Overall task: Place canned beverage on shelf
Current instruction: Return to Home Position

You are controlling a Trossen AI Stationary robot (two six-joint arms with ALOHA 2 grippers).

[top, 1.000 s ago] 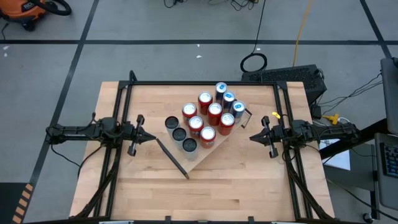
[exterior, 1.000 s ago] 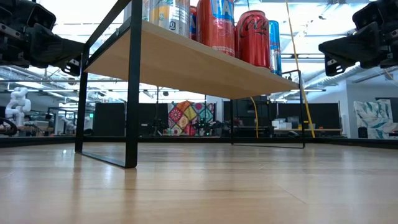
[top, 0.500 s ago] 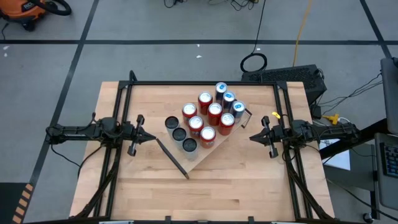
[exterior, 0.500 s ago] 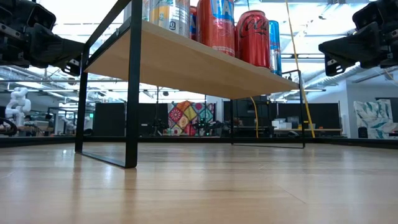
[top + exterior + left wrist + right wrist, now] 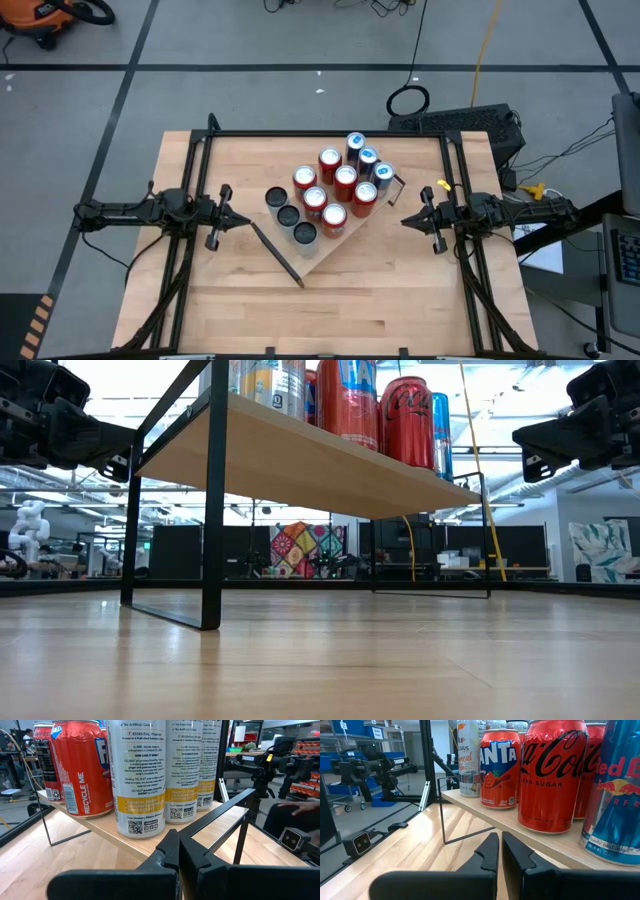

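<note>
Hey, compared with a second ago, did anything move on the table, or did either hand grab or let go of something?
Nothing visibly changed. The left hand and the right hand sit shut, holding nothing, on either side of the shelf, and the cans stand on it just as before.

"Coca-Cola Zero Sugar" can (image 5: 550, 775) — "Fanta" can (image 5: 500, 767)
</note>
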